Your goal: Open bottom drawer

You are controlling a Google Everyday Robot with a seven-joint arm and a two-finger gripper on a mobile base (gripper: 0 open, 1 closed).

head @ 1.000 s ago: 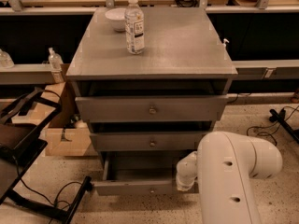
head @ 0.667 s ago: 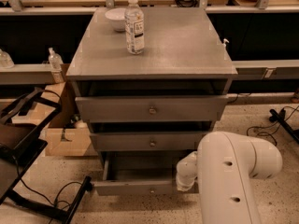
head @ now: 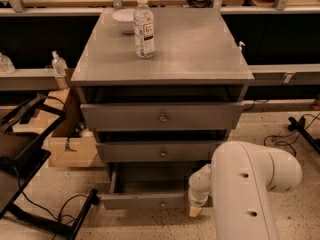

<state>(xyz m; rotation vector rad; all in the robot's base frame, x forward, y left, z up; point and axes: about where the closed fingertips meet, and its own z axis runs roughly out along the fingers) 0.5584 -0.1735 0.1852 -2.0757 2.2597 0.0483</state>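
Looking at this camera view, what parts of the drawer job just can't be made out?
- The tool, low by the right end of the bottom drawer: mostly hidden behind the white arm; contact with the drawer unclear.
- The bottom drawer: right end covered by that arm; inside too dark to see contents.
- The water bottle on the cabinet top: label too blurred to read.

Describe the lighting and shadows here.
Camera view: the cabinet top carries a pale sheen; dark shadow fills the gap above the top drawer; the bottom drawer, pulled out, is dim inside; the gripper, at its front's right end, is well lit.
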